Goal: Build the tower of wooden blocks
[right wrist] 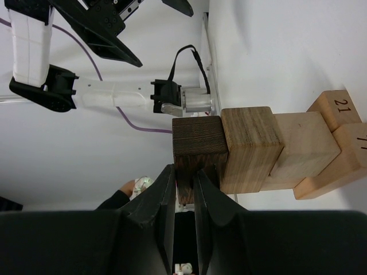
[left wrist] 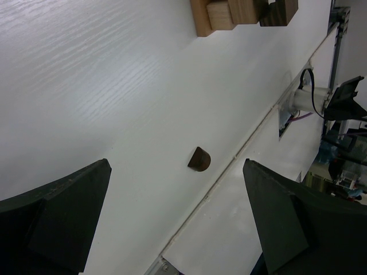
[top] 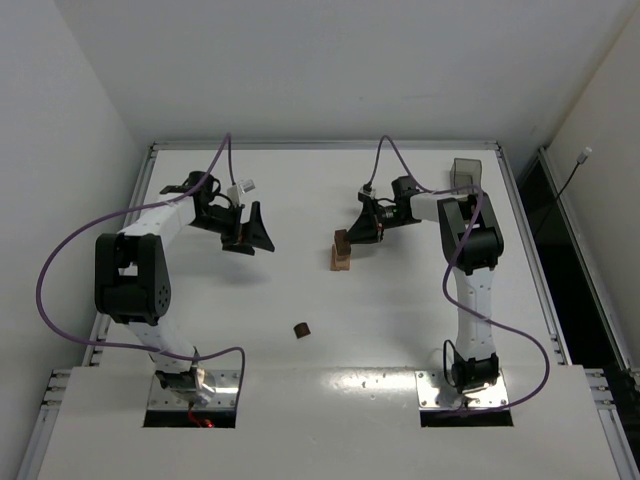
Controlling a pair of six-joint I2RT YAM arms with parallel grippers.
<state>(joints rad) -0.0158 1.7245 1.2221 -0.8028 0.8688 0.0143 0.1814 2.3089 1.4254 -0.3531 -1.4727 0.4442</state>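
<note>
The tower point(top: 341, 252) stands mid-table: light tan blocks with a dark brown block point(right wrist: 199, 143) on top. In the right wrist view the dark block rests against a tan block point(right wrist: 250, 148), with paler blocks point(right wrist: 304, 146) below it, one marked 21. My right gripper point(right wrist: 183, 172) is shut on the dark brown block at the tower's top; it also shows in the top view point(top: 363, 231). My left gripper point(top: 250, 237) is open and empty, left of the tower. A loose dark brown half-round piece point(top: 301, 329) lies nearer the front, also seen between the left fingers' view point(left wrist: 199, 158).
A translucent grey bin point(top: 466, 172) stands at the back right corner. The raised table rim point(top: 320, 146) runs along the back edge. The tower's base shows at the top of the left wrist view point(left wrist: 221, 16).
</note>
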